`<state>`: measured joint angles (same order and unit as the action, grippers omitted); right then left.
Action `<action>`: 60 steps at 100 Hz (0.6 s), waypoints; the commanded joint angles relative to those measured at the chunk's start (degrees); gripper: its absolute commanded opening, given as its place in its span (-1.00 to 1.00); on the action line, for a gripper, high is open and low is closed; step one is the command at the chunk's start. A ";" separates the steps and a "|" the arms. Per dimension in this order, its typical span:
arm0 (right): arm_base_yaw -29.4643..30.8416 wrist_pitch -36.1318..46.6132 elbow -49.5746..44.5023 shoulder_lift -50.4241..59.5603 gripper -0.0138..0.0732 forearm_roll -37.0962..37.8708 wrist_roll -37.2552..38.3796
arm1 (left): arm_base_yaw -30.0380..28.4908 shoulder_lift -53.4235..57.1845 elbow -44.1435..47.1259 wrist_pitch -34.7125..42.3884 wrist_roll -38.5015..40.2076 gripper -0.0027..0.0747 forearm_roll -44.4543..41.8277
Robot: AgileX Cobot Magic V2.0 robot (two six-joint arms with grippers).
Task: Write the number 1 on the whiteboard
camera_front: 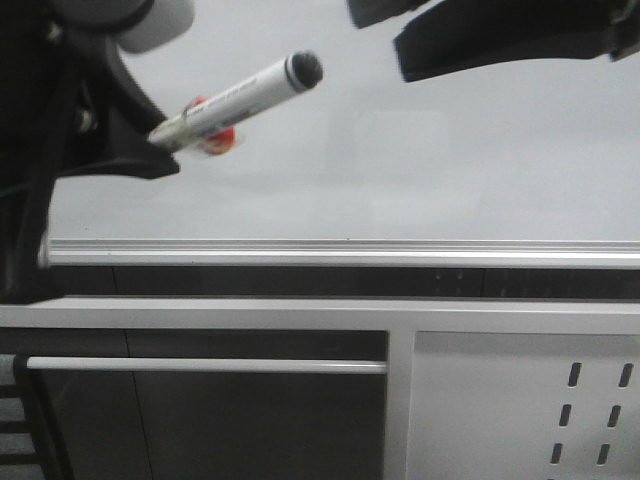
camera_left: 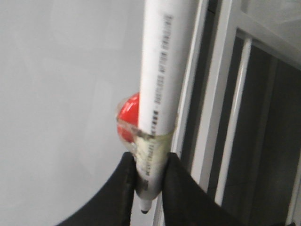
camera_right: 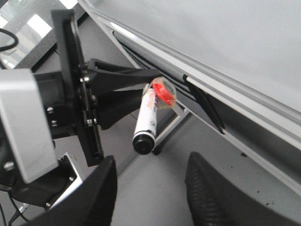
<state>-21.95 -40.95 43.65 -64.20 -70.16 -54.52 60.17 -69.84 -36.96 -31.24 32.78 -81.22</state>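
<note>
No number 1 was on the whiteboard (camera_front: 420,150) yet; left gripper (camera_front: 165,140) fingers were clamped on the marker (camera_front: 240,100), capped end out, right gripper (camera_right: 150,188) spread apart, so basically everything was left.

My left gripper (camera_right: 141,89) matte black with tapered fingers, silver screws on its black plate, pale grey wrist housing, my right gripper (camera_right: 150,193) black, ribbed pads

The marker pen (camera_front: 240,100) sits in the left pincer (camera_front: 160,140), before the whiteboard (camera_front: 400,170). The right pincer (camera_front: 500,35) hangs to its right.
</note>
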 commanded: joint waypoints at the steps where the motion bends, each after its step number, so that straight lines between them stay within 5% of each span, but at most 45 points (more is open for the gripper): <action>1: -0.12 -1.23 3.44 -1.76 -0.05 -3.03 -1.51 | 0.38 -0.09 -3.01 -1.11 0.64 -0.98 -1.85; 60: -0.12 -0.70 6.78 -8.13 -0.08 -4.07 -2.20 | 0.38 -5.53 -8.73 -3.03 2.51 -0.98 -1.52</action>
<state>-21.95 -41.70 48.51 -73.13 -71.20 -55.85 60.17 -76.55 -43.58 -33.16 34.39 -81.22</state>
